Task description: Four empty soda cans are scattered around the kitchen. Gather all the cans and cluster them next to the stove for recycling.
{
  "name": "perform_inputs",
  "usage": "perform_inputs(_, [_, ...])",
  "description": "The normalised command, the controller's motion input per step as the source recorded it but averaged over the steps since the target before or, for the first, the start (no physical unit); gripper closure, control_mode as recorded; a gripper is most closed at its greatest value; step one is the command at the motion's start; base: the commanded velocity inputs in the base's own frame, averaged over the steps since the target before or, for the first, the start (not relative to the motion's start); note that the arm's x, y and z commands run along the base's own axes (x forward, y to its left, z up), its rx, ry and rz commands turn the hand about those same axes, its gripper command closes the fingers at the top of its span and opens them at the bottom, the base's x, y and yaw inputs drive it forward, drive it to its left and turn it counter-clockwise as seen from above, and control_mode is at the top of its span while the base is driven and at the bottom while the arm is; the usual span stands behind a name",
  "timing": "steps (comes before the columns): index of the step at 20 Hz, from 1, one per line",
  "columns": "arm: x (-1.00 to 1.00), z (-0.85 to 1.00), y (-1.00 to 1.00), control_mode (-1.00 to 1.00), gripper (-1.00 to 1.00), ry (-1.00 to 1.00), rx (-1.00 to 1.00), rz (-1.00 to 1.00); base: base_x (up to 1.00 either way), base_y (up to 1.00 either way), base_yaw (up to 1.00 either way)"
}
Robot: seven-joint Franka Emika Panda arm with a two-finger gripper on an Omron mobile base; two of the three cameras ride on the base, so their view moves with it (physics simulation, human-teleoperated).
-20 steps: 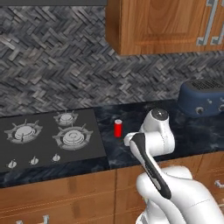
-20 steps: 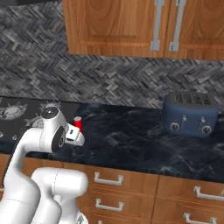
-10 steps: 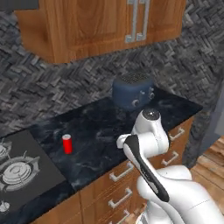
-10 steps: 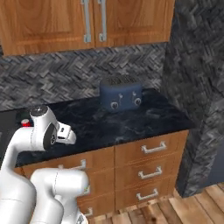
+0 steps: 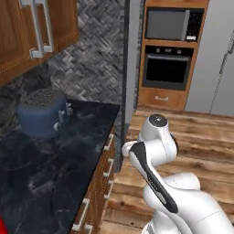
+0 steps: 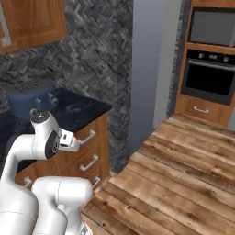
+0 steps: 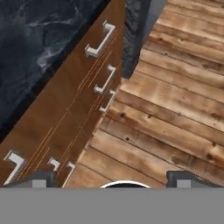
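Whole view has swung since a second ago: base has turned right, away from the stove end of the counter (image 5: 50, 173). That's camera motion, not objects moving. The stove and the red can that stood next to it have slid out of frame to the left; a small red sliver at the bottom-left corner of the left base view (image 5: 2, 227) is probably that soda can, too cropped to be sure.

Tool (image 7: 111, 178) is empty, jaws spread wide, tips well apart at the bottom of the hand view. It's hanging off the counter edge, pointing down at the drawer fronts (image 7: 83, 105) and the plank floor (image 7: 175, 109).

Relative to the tool: blue toaster (image 5: 43, 112) sits on the counter up and to its left, wall oven stack (image 5: 170, 50) far ahead across the floor, fridge door (image 5: 224, 59) right of that.

My read: one can looks placed, base is heading off to find the next. No other cans visible yet.

No readable brands, labels or text anywhere.
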Motion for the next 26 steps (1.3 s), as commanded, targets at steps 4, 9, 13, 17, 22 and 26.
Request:
perform_inputs(4, [0.0, 0.0, 0.0, 1.0, -1.0, 0.0, 0.0, 0.0, 0.0, 0.03, -1.0])
perform_inputs(9, [0.0, 0.0, 0.0, 1.0, -1.0, 0.0, 0.0, 0.0, 0.06, 0.09, -0.92])
perform_inputs(13, [0.0, 0.0, 0.0, 1.0, -1.0, 0.0, 0.0, 0.0, 0.17, 0.11, -0.79])
perform_inputs(17, [0.0, 0.0, 0.0, 1.0, -1.0, 0.0, 0.0, 0.0, 0.51, 0.14, -0.36])
perform_inputs(22, [0.0, 0.0, 0.0, 1.0, -1.0, 0.0, 0.0, 0.0, 0.63, 0.09, -0.15])
perform_inputs(26, [0.0, 0.0, 0.0, 1.0, -1.0, 0.0, 0.0, 0.0, 0.65, 0.09, -0.13])
